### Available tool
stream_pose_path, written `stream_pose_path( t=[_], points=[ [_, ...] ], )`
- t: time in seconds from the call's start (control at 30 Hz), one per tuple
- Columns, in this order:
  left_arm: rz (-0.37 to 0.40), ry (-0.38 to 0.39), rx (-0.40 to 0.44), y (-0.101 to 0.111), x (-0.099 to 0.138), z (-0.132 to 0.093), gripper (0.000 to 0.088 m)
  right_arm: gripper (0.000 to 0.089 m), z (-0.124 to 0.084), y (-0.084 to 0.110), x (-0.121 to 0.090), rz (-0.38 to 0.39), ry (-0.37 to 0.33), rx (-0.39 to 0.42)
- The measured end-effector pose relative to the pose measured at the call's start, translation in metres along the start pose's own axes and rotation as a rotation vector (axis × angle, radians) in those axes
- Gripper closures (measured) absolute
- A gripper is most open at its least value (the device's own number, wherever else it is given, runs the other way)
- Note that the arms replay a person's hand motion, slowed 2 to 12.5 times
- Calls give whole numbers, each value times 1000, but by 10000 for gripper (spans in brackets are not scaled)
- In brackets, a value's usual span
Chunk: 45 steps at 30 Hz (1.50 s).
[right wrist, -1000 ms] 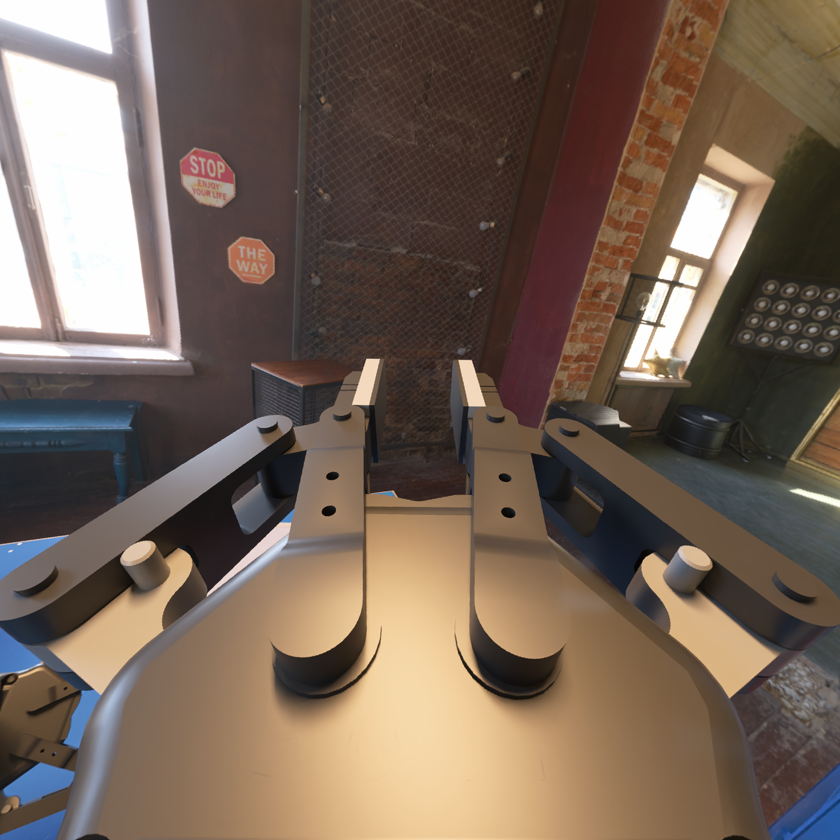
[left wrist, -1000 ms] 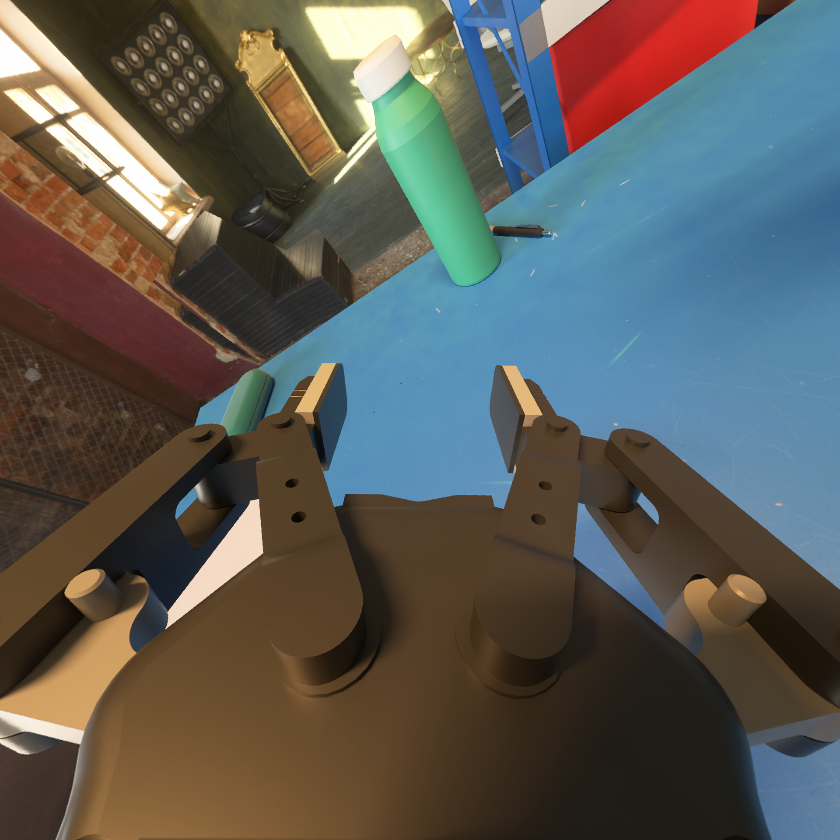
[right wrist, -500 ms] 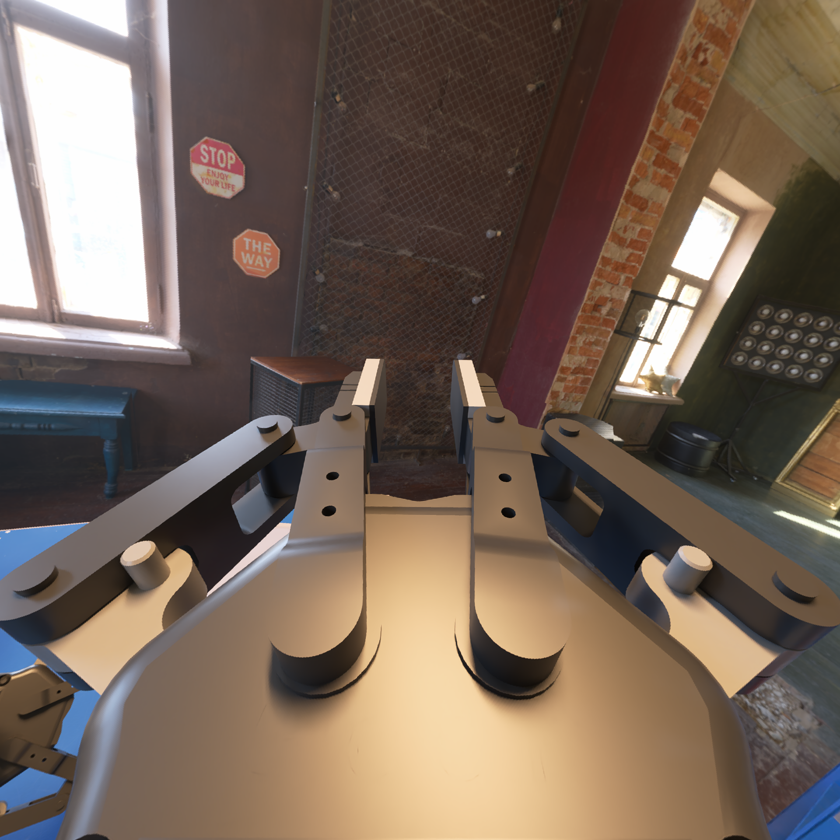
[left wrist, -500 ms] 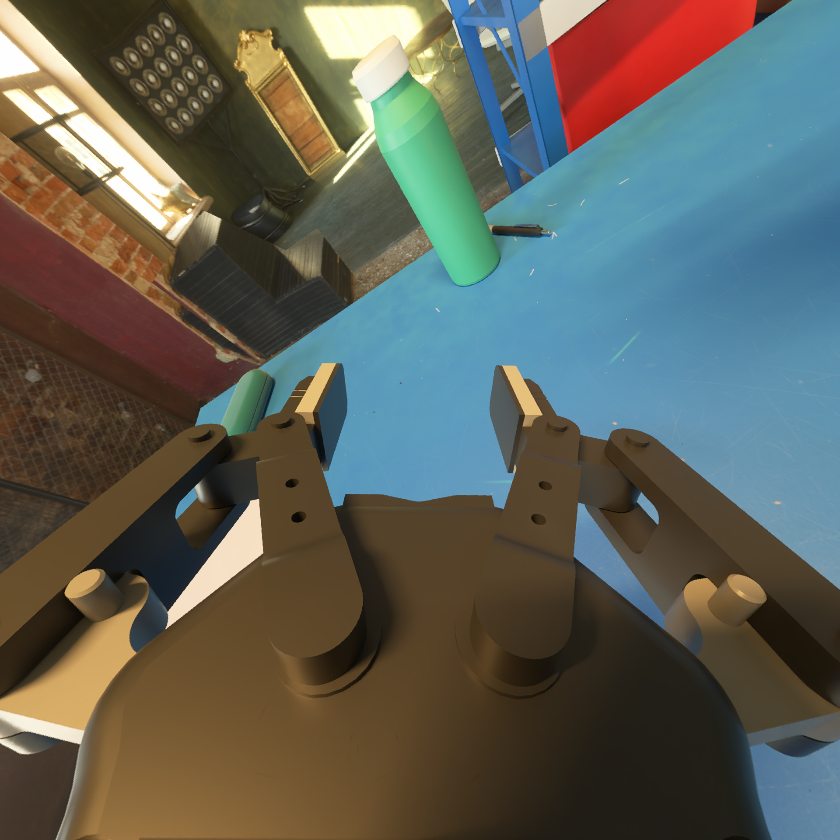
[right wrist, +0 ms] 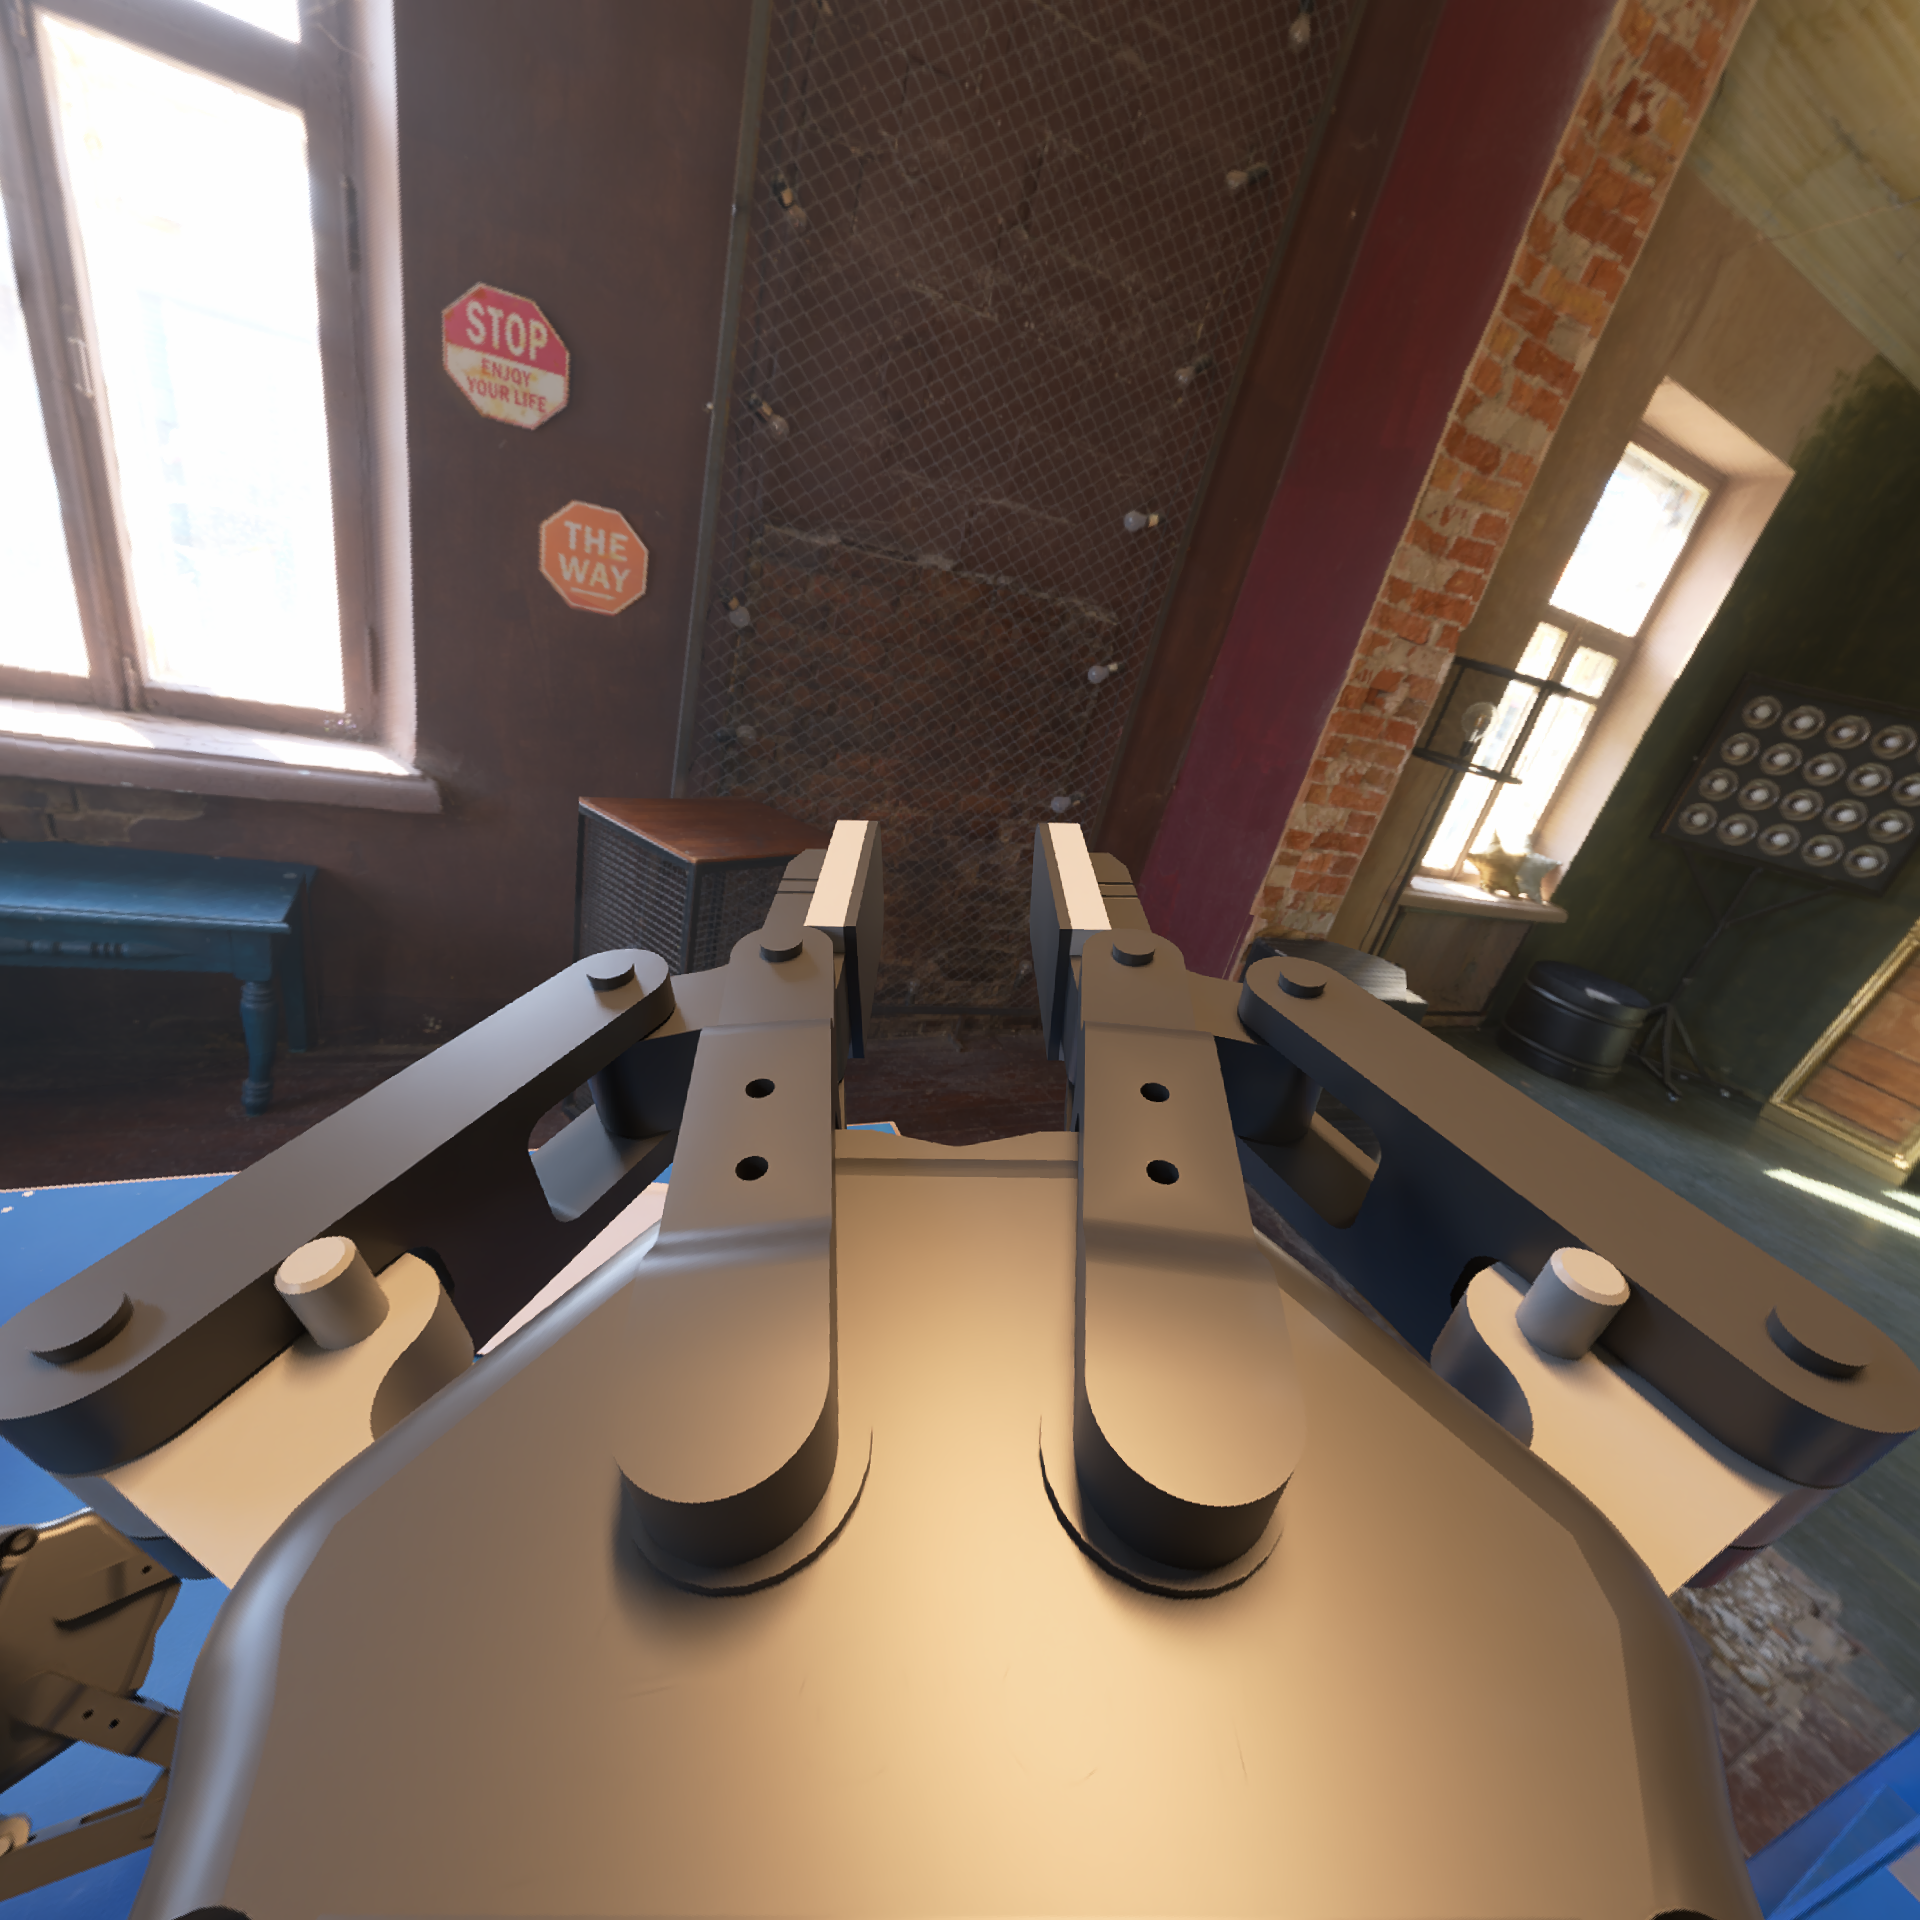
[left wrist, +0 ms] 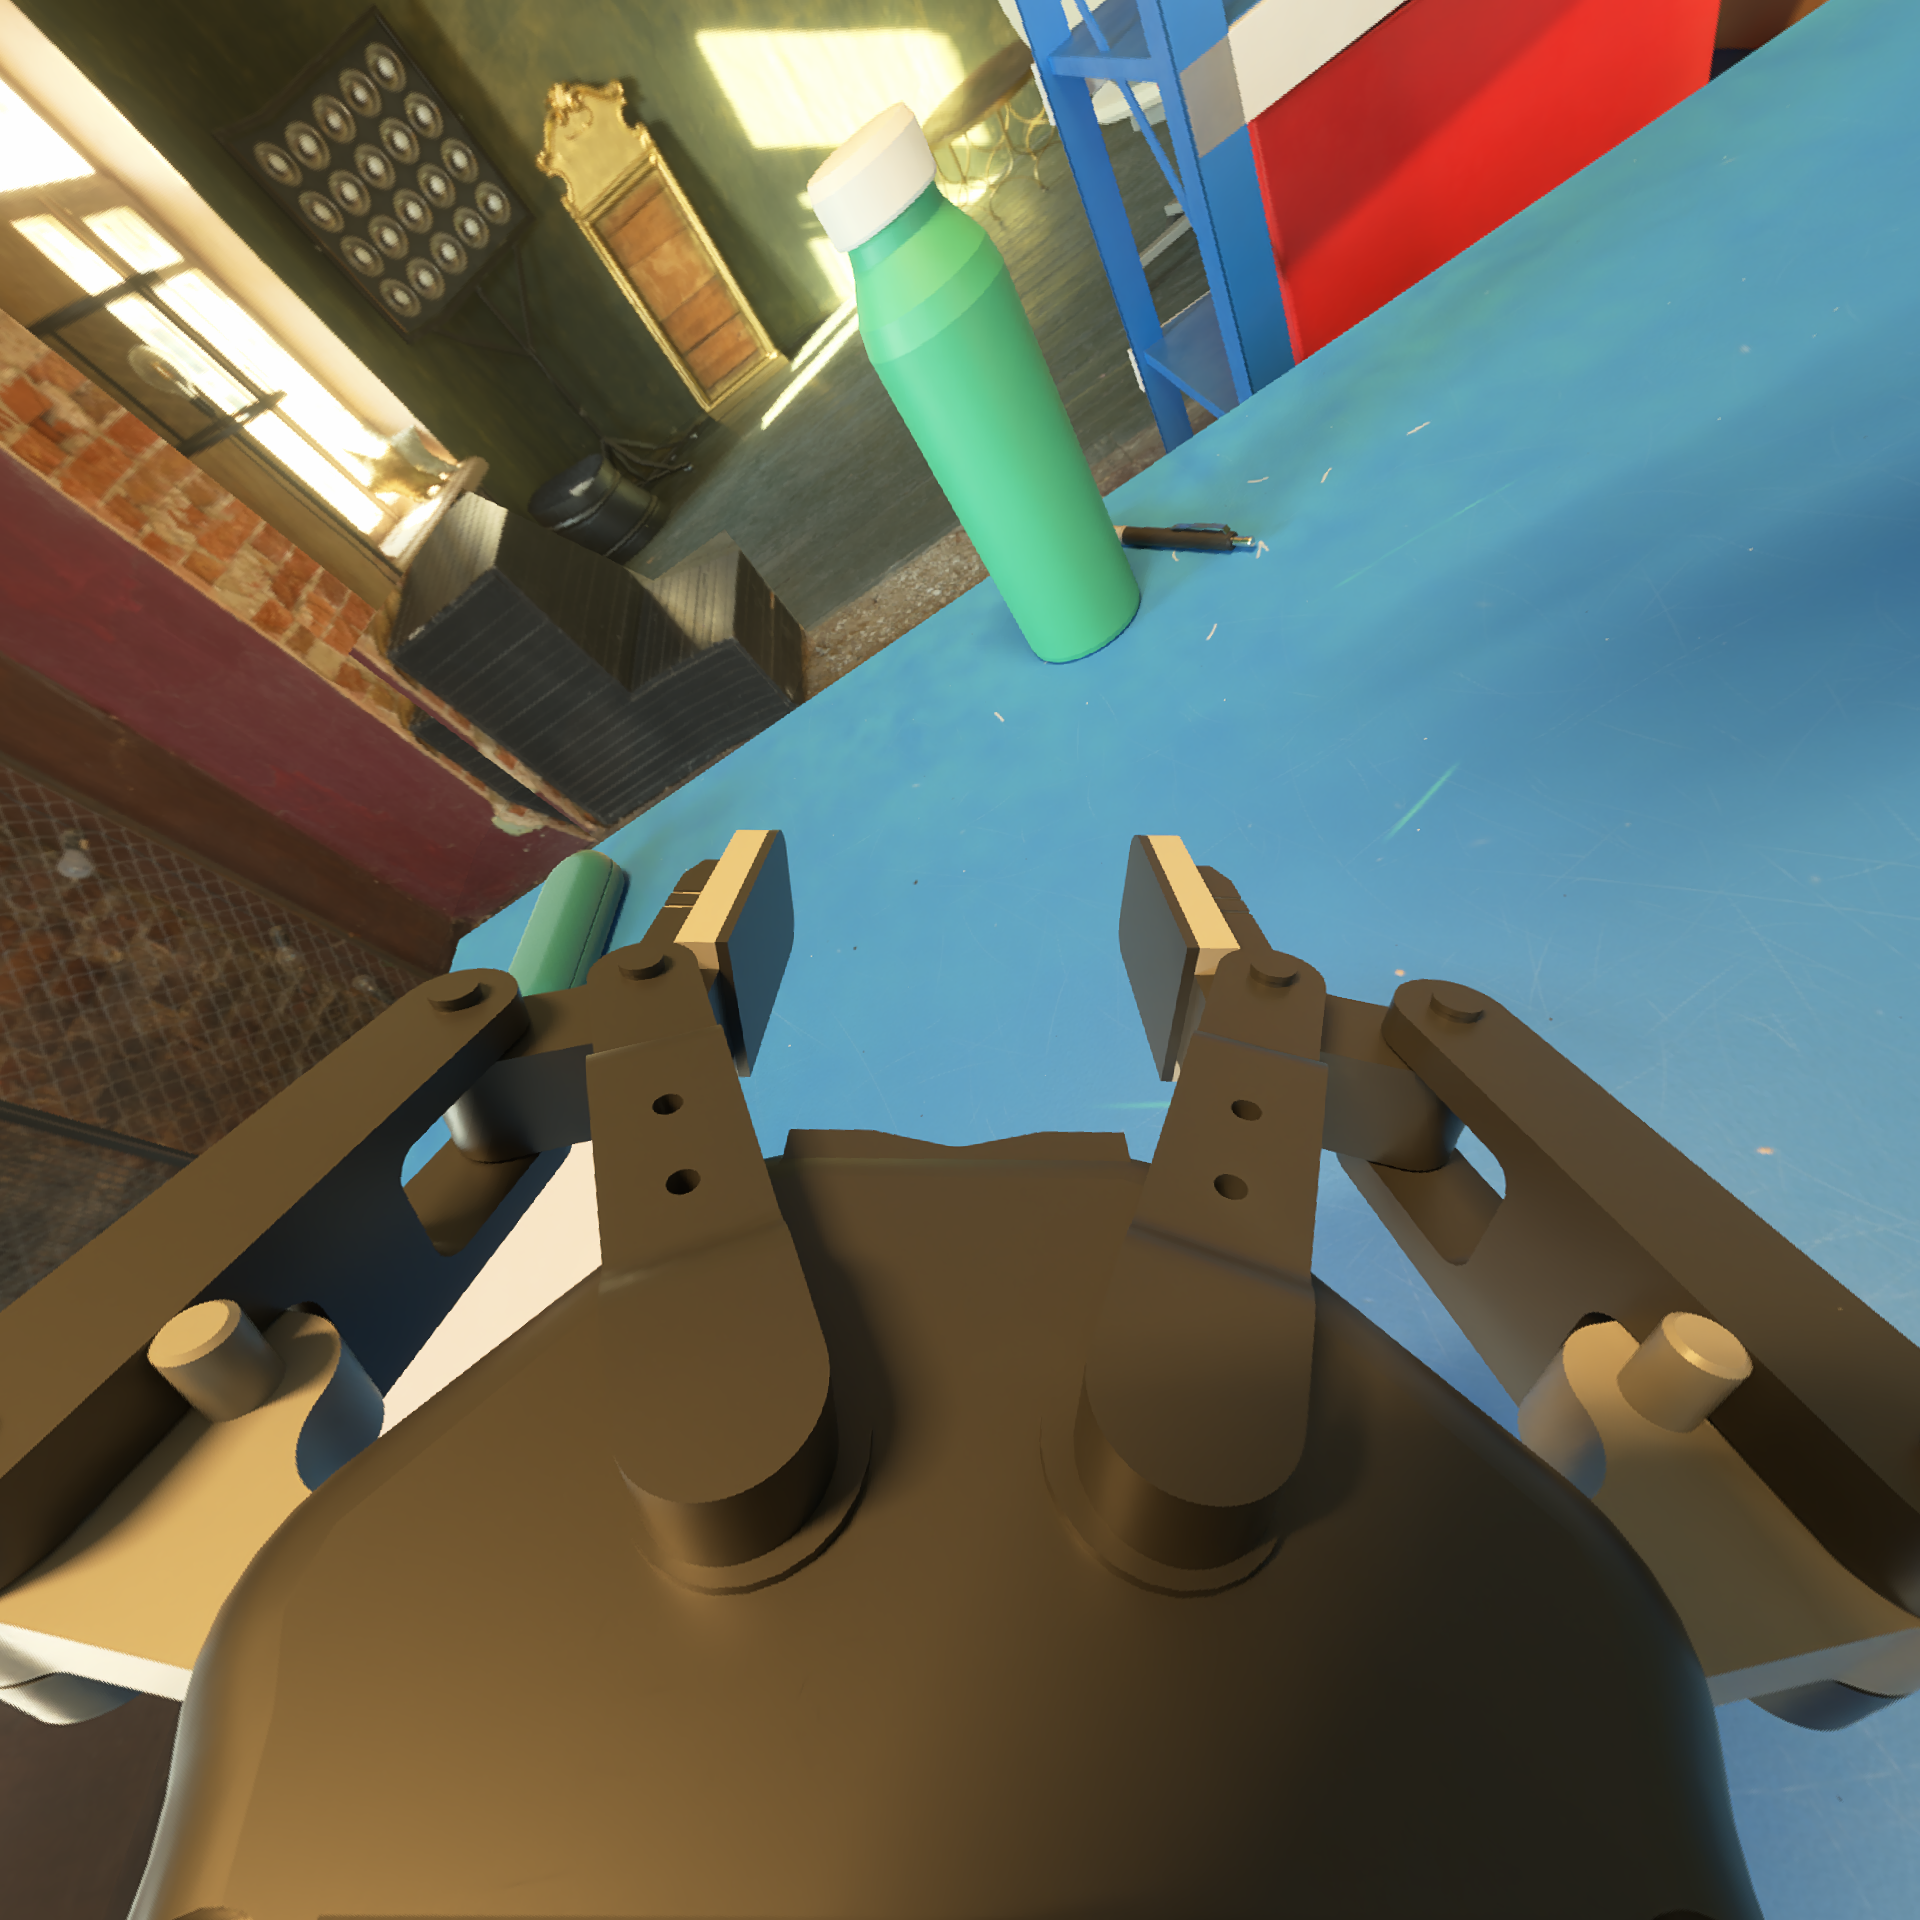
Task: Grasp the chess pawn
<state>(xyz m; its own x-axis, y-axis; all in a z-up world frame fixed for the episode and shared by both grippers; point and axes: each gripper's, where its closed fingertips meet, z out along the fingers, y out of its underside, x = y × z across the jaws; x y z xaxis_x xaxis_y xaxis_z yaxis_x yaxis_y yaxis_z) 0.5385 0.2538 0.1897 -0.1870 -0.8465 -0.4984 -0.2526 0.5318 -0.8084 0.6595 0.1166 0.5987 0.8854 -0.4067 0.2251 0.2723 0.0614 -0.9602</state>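
Pawn: not visible; likely light, rigid, slippery; grip the narrow neck.
Left gripper [left wrist: 954, 940]: fingers spread, empty, above table [left wrist: 1455, 831].
Right gripper [right wrist: 956, 914]: fingers part-closed, gap empty.

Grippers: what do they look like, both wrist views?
Both match: the left gripper and right gripper have a smooth grey metal body, two flat linkage bars with round pins, fingers with paired screw holes, and dark rectangular pads with pale edges. No cables or markings visible.

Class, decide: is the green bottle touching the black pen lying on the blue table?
Cannot tell. In the left wrist view the pen runs out from behind the bottle near its base, and the bottle hides the pen's near end, so neither contact nor gap shows.
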Motion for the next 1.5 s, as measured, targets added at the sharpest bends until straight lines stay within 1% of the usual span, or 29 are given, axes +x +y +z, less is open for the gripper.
stream_pose_path(
  t=[0.7, 1.07, 1.5],
  points=[
    [-3, 6, 12, -4, -1, -4, 313, 630, -2, 10, 3, 0, 17, -31],
    [-2, 6, 17, -5, -1, -5, 313, 630, -10, 14, 12, 16, 39, -30],
    [-5, 6, 26, -7, -2, -7, 314, 630, -24, 16, 27, 36, 74, -26]
  ],
)
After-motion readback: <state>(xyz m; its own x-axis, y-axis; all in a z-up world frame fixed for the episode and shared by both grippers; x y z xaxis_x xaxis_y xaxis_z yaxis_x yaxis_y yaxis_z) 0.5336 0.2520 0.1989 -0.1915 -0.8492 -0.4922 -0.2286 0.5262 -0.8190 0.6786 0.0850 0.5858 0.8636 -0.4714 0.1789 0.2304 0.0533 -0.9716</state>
